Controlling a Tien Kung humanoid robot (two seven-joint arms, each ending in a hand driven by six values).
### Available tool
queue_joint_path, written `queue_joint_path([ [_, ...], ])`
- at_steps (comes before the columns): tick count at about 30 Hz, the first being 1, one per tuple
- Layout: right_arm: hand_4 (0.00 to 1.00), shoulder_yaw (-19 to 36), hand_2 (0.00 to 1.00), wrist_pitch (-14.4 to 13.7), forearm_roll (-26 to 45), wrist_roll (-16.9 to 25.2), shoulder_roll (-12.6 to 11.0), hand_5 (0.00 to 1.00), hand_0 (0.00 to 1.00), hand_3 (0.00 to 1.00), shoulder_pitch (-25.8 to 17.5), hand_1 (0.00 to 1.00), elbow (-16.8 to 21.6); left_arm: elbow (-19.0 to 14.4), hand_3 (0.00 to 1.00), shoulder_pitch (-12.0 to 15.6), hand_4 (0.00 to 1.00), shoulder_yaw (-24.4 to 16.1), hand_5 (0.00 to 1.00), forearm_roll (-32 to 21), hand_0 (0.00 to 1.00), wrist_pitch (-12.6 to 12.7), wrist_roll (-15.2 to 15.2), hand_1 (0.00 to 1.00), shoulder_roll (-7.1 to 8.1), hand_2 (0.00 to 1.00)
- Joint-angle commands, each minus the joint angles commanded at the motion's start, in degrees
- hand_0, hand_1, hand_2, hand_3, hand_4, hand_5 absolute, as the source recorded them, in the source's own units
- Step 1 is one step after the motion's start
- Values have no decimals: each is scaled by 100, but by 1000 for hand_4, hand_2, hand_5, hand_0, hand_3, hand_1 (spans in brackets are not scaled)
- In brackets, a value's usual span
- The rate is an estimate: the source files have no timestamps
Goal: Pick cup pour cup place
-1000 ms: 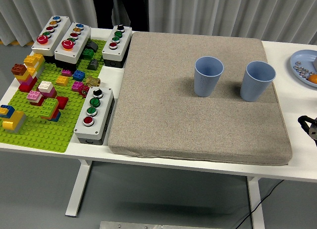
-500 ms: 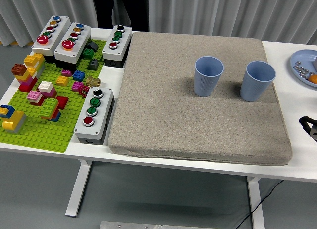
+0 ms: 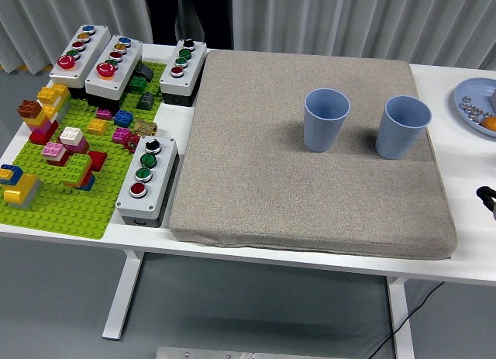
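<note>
Blue plastic cups, the left cup (image 3: 326, 119) and the right cup (image 3: 402, 125), stand upright and apart on the grey fabric mat (image 3: 256, 181). Only the right hand (image 3: 488, 198) peeks in; its fingers' state I cannot tell. Picking is not begun; next it must reach a cup.

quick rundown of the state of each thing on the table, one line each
left cup: upright on the grey mat, open top, not held
right cup: upright on the mat, apart from the left cup, not held
grey mat: lying flat on the table
right hand: barely in view at the right edge, on nothing
blue plate: at the far right, small items in it
button boxes: untouched
brick board: bricks stacked on it
</note>
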Motion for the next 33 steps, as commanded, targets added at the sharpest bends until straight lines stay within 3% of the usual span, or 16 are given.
queue_joint_path([
  [5, 907, 65, 929, 266, -257, -318, -27, 335, 880, 939, -42, 840, 22, 0, 762, 1, 510, -15, 952, 24, 758, 2, 4, 815, -1, 846],
  [6, 921, 68, 964, 300, -301, -378, -28, 218, 889, 995, -47, 865, 22, 0, 761, 3, 510, -17, 953, 27, 758, 2, 6, 816, -1, 846],
  [17, 929, 101, 998, 677, -835, -941, -48, 253, 896, 998, -116, 892, 19, 0, 762, 15, 511, 49, 952, -16, 759, -1, 6, 816, 5, 846],
  [26, 917, 88, 998, 744, -899, -1003, -91, 214, 908, 998, -247, 901, 60, 0, 762, 20, 510, 80, 949, -20, 759, -4, 12, 815, 14, 845],
  [33, 917, 46, 998, 809, -913, -962, -245, 204, 907, 998, -754, 891, 112, 0, 762, 9, 510, 83, 949, -5, 759, -11, 7, 815, 21, 845],
])
